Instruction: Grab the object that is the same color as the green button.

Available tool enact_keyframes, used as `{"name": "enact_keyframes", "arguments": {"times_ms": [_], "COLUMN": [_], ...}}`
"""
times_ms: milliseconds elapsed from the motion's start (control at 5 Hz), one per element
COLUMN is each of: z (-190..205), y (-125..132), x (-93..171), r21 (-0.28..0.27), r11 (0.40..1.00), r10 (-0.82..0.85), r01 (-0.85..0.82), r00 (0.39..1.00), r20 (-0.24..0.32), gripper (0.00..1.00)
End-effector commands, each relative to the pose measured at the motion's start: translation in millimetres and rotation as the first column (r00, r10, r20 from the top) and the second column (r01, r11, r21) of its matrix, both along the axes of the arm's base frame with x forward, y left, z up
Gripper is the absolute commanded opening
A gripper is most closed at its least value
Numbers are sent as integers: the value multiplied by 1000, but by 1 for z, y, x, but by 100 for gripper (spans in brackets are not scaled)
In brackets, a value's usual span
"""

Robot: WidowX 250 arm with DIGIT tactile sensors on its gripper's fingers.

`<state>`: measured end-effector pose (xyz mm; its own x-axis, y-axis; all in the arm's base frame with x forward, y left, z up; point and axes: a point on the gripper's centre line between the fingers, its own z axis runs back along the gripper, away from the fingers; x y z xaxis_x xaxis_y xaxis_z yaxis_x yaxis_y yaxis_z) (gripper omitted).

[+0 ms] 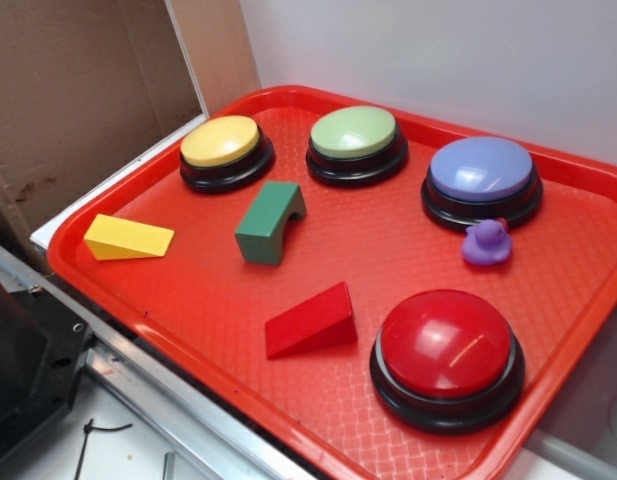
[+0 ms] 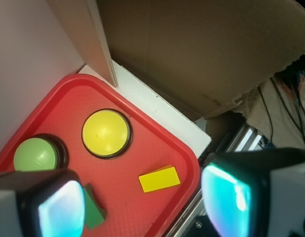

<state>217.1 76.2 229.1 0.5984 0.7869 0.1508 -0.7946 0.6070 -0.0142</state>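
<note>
Currently: gripper [image 2: 142,207] jaws spread wide, holding nothing | green block [image 2: 94,211] at lower left, just beside left pad [image 2: 61,210]

Tray [image 1: 408,250]: bright red, fine woven/diamond texture all over. Buttons all on black bases: yellow button [image 1: 220,140] mustard-yellow top, green button [image 1: 354,131] pale light green, purple button [image 1: 481,168] lavender, red button [image 1: 446,343] glossy deep red with white glare spots. Block [image 1: 269,223]: dark green, plain, darker than the green button top. Yellow wedge [image 1: 127,238]: bright yellow. Red wedge [image 1: 310,321]: red, close to tray colour. Duck [image 1: 486,243]: purple, slightly deeper than the lavender top. Cardboard [image 1: 78,90]: brown. Wall [image 1: 468,60]: white-grey. Wrist view: gripper [image 2: 142,202] pads glow cyan-teal, dark housings.
</note>
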Motion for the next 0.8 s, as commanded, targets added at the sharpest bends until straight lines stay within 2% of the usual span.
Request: {"name": "enact_keyframes", "arguments": {"times_ms": [0,200,400,600], "z": [-26,-61,-114,-161], "y": [-29,-74,-87,-73], "x": [27,50,36,5], "r21": [-37,-83,-163,-189], "r11": [972,889,839,834], "r10": [-234,-452,-540,-552], "r01": [234,451,520,519], "r00": [972,892,832,796], "r20": [7,13,-125,-249], "gripper": [100,100,100,100]}}
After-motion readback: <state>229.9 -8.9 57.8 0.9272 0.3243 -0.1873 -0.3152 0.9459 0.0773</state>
